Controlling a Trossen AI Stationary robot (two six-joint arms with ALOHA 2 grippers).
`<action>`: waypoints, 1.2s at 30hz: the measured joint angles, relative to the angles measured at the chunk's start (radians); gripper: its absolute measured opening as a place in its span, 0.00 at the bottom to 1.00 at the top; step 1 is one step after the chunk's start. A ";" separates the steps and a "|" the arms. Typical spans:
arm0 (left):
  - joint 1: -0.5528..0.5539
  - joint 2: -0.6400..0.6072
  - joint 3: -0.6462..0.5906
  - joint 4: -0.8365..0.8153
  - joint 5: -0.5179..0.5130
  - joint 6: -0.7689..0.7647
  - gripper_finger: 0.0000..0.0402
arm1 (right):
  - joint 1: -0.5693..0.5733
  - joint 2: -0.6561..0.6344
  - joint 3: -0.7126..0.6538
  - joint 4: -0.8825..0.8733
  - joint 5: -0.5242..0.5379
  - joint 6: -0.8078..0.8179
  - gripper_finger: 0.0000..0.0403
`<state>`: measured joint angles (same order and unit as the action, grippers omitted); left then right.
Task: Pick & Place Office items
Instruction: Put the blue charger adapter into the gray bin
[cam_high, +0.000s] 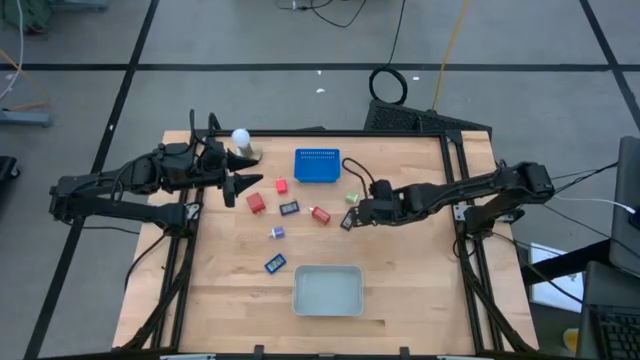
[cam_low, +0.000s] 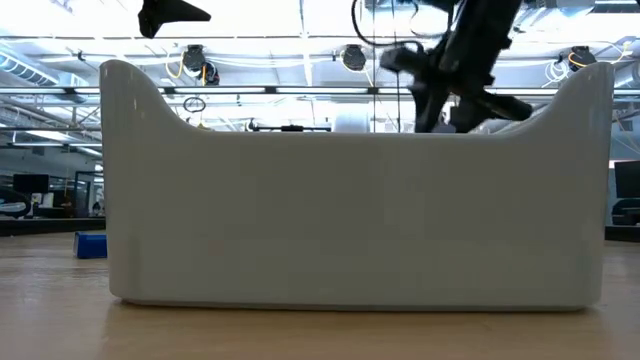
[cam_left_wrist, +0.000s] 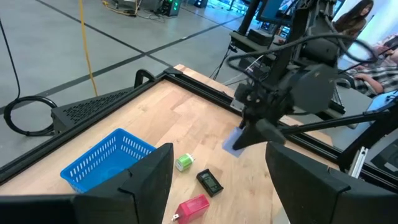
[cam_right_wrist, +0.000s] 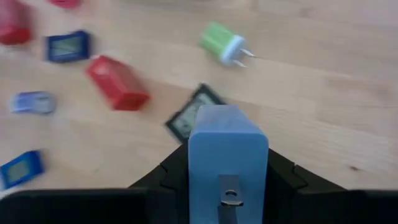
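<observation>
Right arm: reaches in from 3 o'clock, low over the table centre.
Right gripper: clamped on a light blue block, above the black piece.
Left arm: waits at 9 o'clock beside the white ball.
Left gripper: fingers apart, nothing between them.
Office items: scattered mid-table, between the blue basket at 12 o'clock and the white tray at 6 o'clock.
Open room: bare wood either side of the tray.

No words, numbers or signs can be read here. Some small pieces, like the black piece and the dark blue piece, have pale label patches. The marks on them are too blurry to read.
</observation>
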<state>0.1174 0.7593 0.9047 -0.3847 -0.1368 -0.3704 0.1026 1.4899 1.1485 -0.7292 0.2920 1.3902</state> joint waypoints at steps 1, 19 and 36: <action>0.000 0.000 0.000 0.000 0.000 0.000 0.64 | 0.006 -0.001 0.008 0.014 0.000 -0.010 0.28; 0.000 0.000 0.000 0.000 -0.001 0.000 0.64 | 0.105 -0.036 0.039 0.516 -0.061 -0.254 0.28; 0.000 0.000 0.000 0.000 -0.001 0.000 0.64 | 0.241 -0.140 0.040 0.538 -0.224 -0.420 0.28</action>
<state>0.1177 0.7589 0.9047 -0.3843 -0.1373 -0.3704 0.3437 1.3498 1.1881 -0.1915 0.0678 0.9702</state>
